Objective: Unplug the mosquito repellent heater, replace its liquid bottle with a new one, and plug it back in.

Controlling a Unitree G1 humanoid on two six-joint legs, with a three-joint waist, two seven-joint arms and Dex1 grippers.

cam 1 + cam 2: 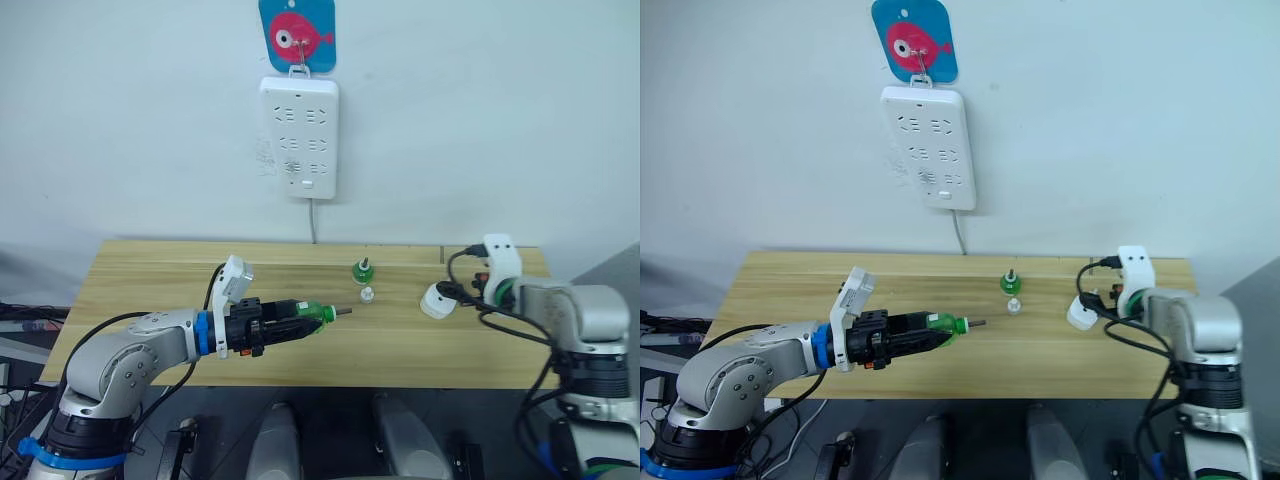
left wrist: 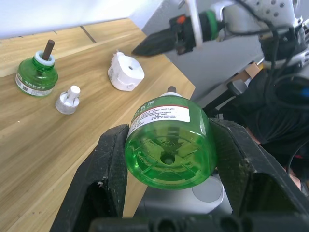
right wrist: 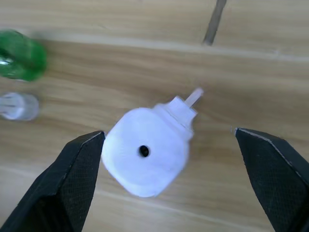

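- Left wrist view: left gripper (image 2: 166, 164) clamps a green bottle (image 2: 168, 151) sideways, wick forward.
- Right gripper (image 3: 169, 179) hangs spread wide over the mosquito repellent heater (image 3: 146, 152), lying loose on the table (image 1: 150, 290).
- Risk: unheld, the heater could skid when the bottle pushes in.

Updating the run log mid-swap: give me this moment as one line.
left end effector: shut on green bottle | right end effector: open over heater | heater: unplugged, on table | second bottle, cap: on table
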